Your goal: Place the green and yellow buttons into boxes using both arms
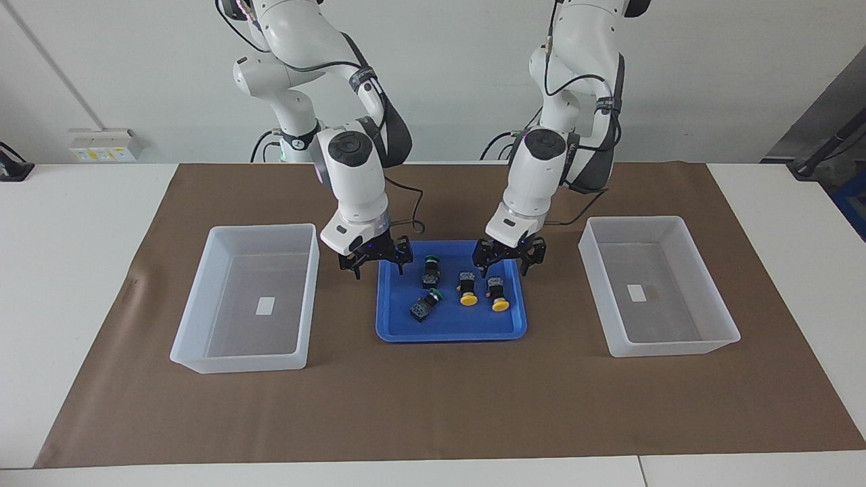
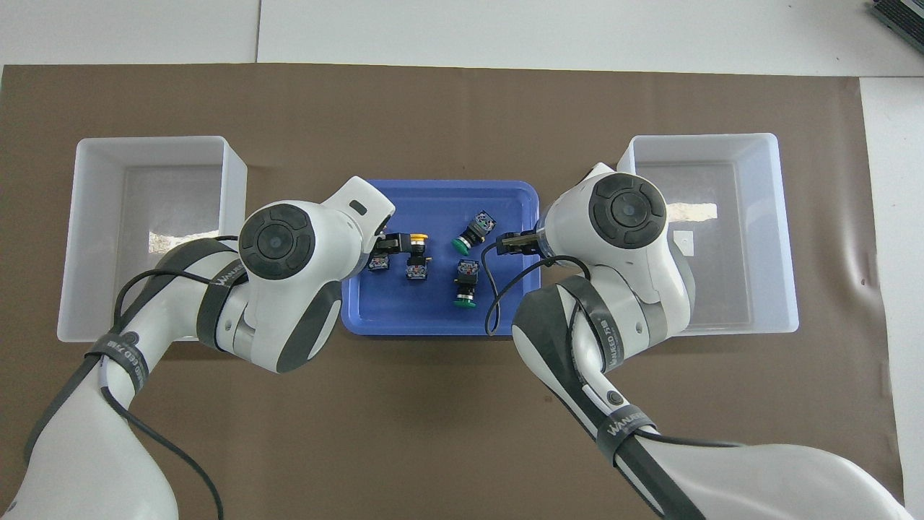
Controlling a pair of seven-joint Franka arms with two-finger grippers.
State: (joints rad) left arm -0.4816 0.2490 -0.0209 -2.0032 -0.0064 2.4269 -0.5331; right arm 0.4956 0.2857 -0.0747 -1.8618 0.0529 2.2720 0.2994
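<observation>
Buttons, 4 of them, lie in the blue tray (image 1: 399, 333) between 2 boxes: 2 green buttons (image 1: 430, 268) toward the right arm's end, 2 yellow buttons (image 1: 467, 289) toward the left arm's. Both the left gripper (image 1: 507, 265) and the right gripper (image 1: 378, 266) hang spread and empty over the tray's two side edges. The boxes (image 1: 196, 308) hold nothing.

Blue tray (image 1: 451, 333) mid-table on brown mat (image 1: 433, 406). Mat covers most of white table (image 1: 74, 284). White wall box (image 1: 105, 145) with yellow labels past the table edge, toward right arm's end. Black item (image 1: 13, 169) at table corner there, unclear.
</observation>
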